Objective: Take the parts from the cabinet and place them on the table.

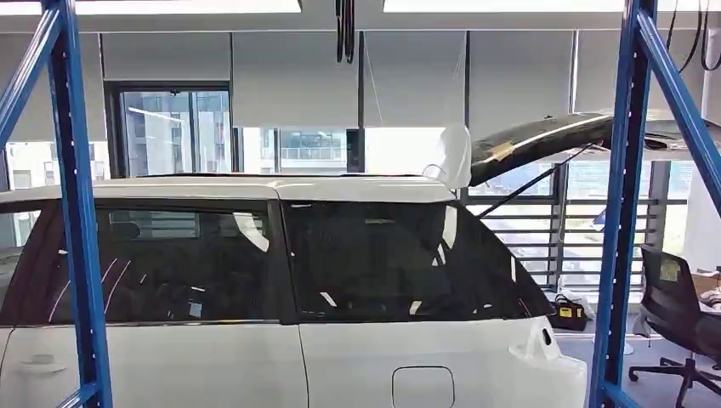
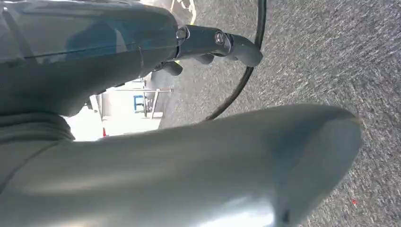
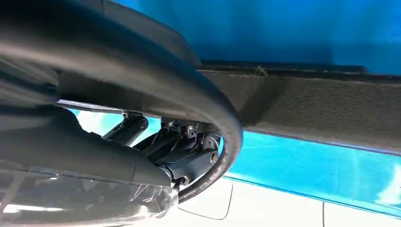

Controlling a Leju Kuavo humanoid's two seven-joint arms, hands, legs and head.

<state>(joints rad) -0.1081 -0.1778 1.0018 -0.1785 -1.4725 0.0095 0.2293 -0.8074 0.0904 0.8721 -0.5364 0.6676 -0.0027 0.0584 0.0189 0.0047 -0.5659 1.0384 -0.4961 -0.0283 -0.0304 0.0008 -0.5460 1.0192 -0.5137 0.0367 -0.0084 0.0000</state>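
The right hand's fingers (image 3: 189,161) curl up against a black hose (image 3: 208,101) with pale lettering printed along it. The hose arcs over them and bends down round their tips, so the right hand (image 3: 108,156) grips it, with the thumb lying alongside below the fingers' knuckles. Crinkled clear plastic wrap (image 3: 142,203) sits just under the fingers, touching the hose's lower end. Beyond the fingertips runs a dark textured band (image 3: 307,109), with bright blue metal (image 3: 283,28) on both sides of it. Past the tips a white car panel (image 3: 265,203) shows the outline of a fuel flap (image 3: 208,203). The left hand's fingers (image 2: 208,40) stretch out nearly straight, well apart from the thick grey thumb (image 2: 213,161), with nothing between them, so the left hand (image 2: 94,56) is slack and unloaded. A thin black cable (image 2: 246,75) loops behind the fingertips, and whether it touches them cannot be told. Grey carpet (image 2: 331,56) lies beyond both. From the head, a white car (image 1: 357,357) with dark windows stands side-on between two blue rack uprights (image 1: 81,212), its tailgate (image 1: 553,136) raised, and a black office chair (image 1: 676,314) stands near its rear.
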